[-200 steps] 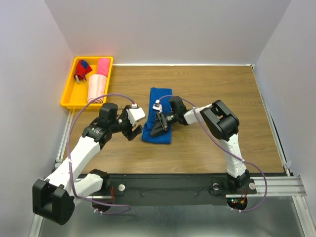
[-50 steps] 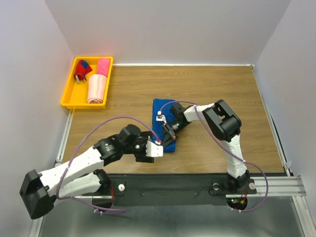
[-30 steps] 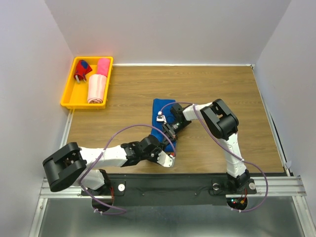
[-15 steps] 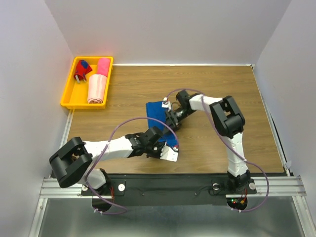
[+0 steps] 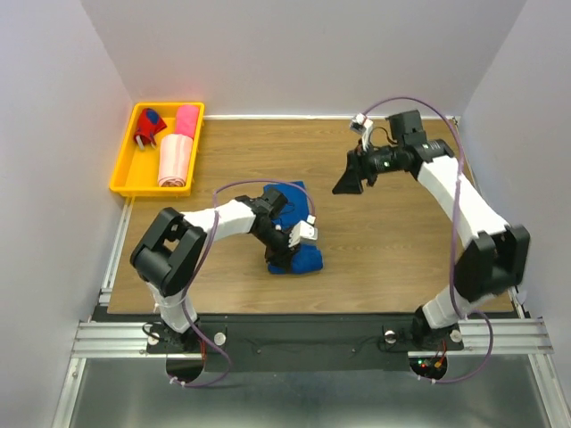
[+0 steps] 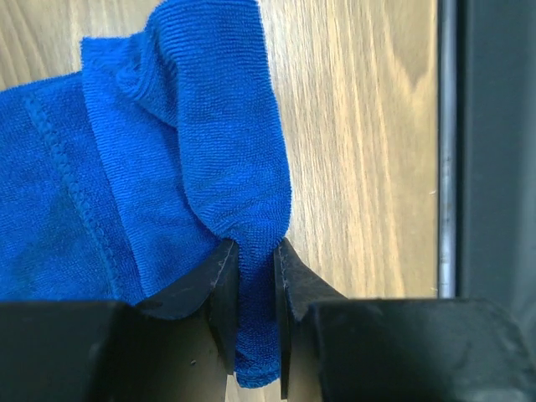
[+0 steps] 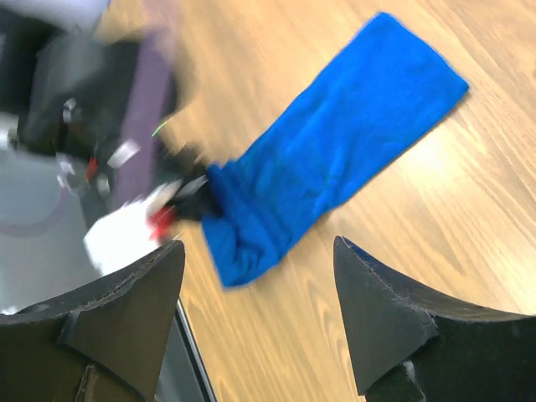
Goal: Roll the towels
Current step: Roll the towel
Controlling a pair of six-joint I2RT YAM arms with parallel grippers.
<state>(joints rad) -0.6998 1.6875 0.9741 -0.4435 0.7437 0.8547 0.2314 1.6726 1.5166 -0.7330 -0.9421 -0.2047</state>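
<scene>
Now we pinch the long royal blue fuzzy towel [image 5: 287,201] with our left hand [image 5: 291,247], near the middle of the brown wooden counter [image 5: 401,241]. In the left wrist view the left hand [image 6: 257,260] is clenched on a raised fold of the blue towel [image 6: 167,151], with the two dark fingers [image 6: 221,289] pressed to either side of the fold and only a thin ridge of cloth between them. Beyond the fold the cloth lies on the wood, with a stitched hem running along it.

From above, the towel stretches away from the arm bases. Its far end is flat, and its near end is bunched up where the left hand holds it.

Our right hand [image 5: 348,178] hangs above the far right part of the counter, well apart from the towel. In the right wrist view the right hand [image 7: 260,244] is spread wide and grasps nothing. The blue towel [image 7: 335,151] runs slantwise between its fingers, though the near end there is blurred.

At the far left corner stands a yellow plastic tray [image 5: 125,169]. It holds a rolled hot pink towel [image 5: 186,119], a rolled pale pink towel [image 5: 176,159] just in front of it, and a small red and blue item [image 5: 149,127] beside them.
</scene>
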